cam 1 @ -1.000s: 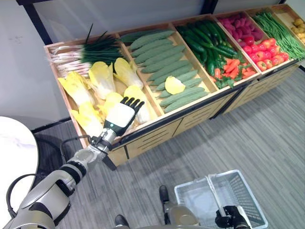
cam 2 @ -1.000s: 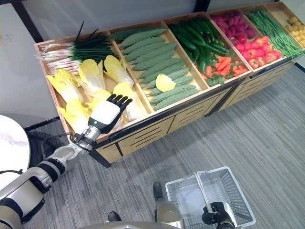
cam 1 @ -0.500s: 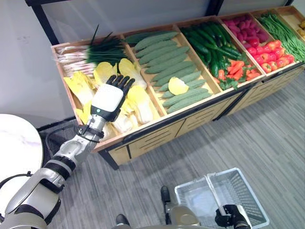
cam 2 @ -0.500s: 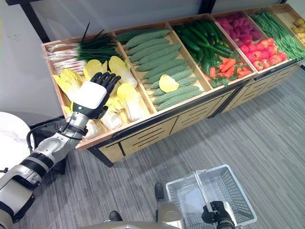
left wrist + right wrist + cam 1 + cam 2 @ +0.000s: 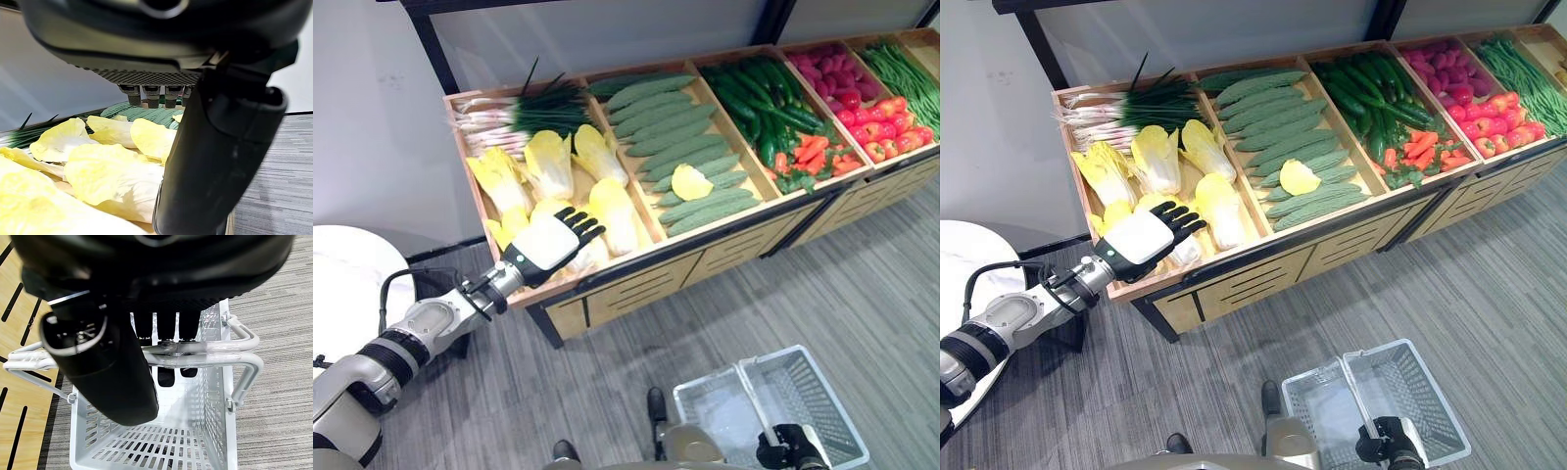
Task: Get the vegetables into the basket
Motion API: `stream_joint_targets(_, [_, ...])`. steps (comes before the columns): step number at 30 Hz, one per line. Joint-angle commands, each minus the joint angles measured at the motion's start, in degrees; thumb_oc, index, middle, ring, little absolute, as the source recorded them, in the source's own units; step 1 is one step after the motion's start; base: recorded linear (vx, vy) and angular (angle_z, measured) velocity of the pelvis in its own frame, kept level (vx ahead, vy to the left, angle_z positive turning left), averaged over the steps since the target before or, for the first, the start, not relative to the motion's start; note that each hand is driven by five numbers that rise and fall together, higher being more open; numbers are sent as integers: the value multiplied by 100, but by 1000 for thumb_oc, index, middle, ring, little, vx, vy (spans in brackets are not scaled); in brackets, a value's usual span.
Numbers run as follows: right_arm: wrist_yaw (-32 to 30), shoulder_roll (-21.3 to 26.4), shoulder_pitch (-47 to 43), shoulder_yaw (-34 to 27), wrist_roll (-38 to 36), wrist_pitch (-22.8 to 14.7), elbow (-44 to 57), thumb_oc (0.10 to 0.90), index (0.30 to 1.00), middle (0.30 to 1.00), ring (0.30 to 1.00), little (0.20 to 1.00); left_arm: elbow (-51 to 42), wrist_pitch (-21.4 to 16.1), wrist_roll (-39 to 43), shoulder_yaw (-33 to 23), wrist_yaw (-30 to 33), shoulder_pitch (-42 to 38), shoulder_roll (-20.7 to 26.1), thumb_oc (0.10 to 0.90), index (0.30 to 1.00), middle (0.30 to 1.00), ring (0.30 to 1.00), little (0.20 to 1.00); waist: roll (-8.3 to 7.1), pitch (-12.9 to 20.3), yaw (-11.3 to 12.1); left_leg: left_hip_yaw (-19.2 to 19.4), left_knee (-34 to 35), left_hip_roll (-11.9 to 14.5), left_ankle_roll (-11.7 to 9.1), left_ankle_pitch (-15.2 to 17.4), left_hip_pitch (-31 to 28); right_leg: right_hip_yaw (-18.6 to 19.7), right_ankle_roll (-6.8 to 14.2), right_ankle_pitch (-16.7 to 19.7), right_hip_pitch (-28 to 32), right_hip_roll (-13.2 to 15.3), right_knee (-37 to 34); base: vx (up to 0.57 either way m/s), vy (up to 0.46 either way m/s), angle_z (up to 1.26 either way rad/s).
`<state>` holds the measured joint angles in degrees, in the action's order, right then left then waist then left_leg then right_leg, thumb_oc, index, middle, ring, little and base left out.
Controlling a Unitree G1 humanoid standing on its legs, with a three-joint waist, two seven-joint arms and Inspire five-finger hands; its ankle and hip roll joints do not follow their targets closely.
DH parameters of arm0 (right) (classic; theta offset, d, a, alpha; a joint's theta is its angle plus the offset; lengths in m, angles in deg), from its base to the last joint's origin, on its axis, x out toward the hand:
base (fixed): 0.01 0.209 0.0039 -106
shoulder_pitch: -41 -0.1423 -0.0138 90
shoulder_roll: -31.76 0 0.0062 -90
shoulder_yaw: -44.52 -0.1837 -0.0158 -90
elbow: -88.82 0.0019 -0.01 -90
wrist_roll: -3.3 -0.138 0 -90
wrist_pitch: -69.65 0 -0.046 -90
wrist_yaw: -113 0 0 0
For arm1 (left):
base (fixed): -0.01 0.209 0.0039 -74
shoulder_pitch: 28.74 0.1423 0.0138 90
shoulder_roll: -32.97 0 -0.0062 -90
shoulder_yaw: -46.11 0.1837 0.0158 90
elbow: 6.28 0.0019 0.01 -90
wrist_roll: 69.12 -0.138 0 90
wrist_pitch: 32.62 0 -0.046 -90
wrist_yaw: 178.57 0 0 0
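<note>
We judge the cabbages [image 5: 612, 208] to be light for their bulk, with soft, loose yellow leaves that bruise or tear if pinched at the tips. The firmer pale base end looks like the better place to take hold, with the fingers wrapped around the body instead of a single leaf. They lie in the leftmost bin of the stand [image 5: 636, 262], below the scallions [image 5: 524, 110], and none is in the basket [image 5: 1378, 399] yet.

Our left hand [image 5: 548, 242] hovers over the front cabbages with its fingers straight and slightly spread, holding nothing. In the left wrist view the fingertips [image 5: 152, 102] point out over the leaves and the thumb stands apart from them; we cannot tell whether anything touches the leaves.

Our right hand [image 5: 122, 357] is curled round the basket's handle [image 5: 210, 352], the fingers hooked under the plastic bars with the thumb closing over the top, and it carries the basket low over the floor, well apart from the stand.
</note>
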<state>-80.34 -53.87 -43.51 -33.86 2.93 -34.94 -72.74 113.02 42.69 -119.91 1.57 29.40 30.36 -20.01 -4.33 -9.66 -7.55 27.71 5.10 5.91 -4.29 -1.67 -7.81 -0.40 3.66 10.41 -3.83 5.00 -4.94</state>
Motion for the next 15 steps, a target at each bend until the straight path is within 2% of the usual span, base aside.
stream_joint_targets(1, [-143,365,13,78,-38,-279,66,400,300,300,300,300,176,249,-91,-168,264,-669,-27,900,1000,1000,1000,1000,-48,241,0,-600,-10,262,-252,178,-98,297,785,-28,-105,409,50,0,0,0])
stream_joint_targets(5, [-190,392,-29,132,-17,-313,129,400,300,300,300,300,971,539,-276,22,411,-835,-450,900,1000,1000,1000,1000,-45,196,-77,-554,-10,268,-262,153,-87,345,777,-15,-156,381,55,0,0,0])
stream_joint_targets(15, [-280,467,-107,141,-109,-249,68,400,300,300,300,300,1312,774,-400,347,550,-1383,-920,900,1000,1000,1000,1000,43,90,-193,-472,-10,329,-293,101,11,439,757,-5,-340,311,85,-5,-9,-9])
